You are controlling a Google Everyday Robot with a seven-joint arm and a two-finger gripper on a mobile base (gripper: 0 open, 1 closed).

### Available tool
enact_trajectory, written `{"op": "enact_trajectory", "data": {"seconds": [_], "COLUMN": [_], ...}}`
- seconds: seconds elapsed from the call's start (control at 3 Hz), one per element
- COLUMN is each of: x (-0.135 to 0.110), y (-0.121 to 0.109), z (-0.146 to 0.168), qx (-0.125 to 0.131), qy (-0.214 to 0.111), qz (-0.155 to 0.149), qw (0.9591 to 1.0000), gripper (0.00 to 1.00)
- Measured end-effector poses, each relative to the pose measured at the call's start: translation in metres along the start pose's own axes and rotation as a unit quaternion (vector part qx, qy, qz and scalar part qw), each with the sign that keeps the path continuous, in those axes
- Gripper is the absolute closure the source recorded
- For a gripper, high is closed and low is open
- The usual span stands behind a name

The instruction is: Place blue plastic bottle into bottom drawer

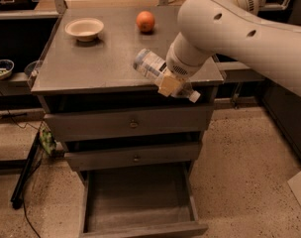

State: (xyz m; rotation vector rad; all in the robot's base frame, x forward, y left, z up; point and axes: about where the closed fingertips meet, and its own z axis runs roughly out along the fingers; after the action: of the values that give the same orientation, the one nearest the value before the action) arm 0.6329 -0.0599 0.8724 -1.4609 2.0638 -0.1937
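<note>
1. The gripper (pixel 169 85) hangs over the front right edge of the cabinet top (pixel 91 66). Its tan pads are pinched across the blue plastic bottle (pixel 150 67), which is lifted off the surface.
2. The bottle lies tilted in the grasp. Its base points up and back over the cabinet, and its white cap (pixel 194 97) dips past the cabinet's front edge. Gripping it around the middle probably keeps it from swinging.
3. The bottom drawer (pixel 84 202) is pulled out at the foot of the cabinet. Its flat grey interior is exposed, so the bottle can be lowered straight in from above.
4. The two knobbed drawers (pixel 133 124) above it are partly open, so their fronts jut out of the cabinet front.
5. The orange (pixel 145 21) and the pale bowl (pixel 84 28) sit at the back of the cabinet top, well apart from the bottle.
6. I judge that the carry is under way. What remains is moving forward of the cabinet front, descending and letting go.
</note>
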Motion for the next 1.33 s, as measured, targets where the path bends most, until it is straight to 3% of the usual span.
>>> {"op": "enact_trajectory", "data": {"seconds": [1.33], "x": [0.009], "y": [0.06], "z": [0.0], "qx": [0.04], "qy": [-0.002], "qz": [0.024], "qw": [0.9989], "gripper": [1.0]}}
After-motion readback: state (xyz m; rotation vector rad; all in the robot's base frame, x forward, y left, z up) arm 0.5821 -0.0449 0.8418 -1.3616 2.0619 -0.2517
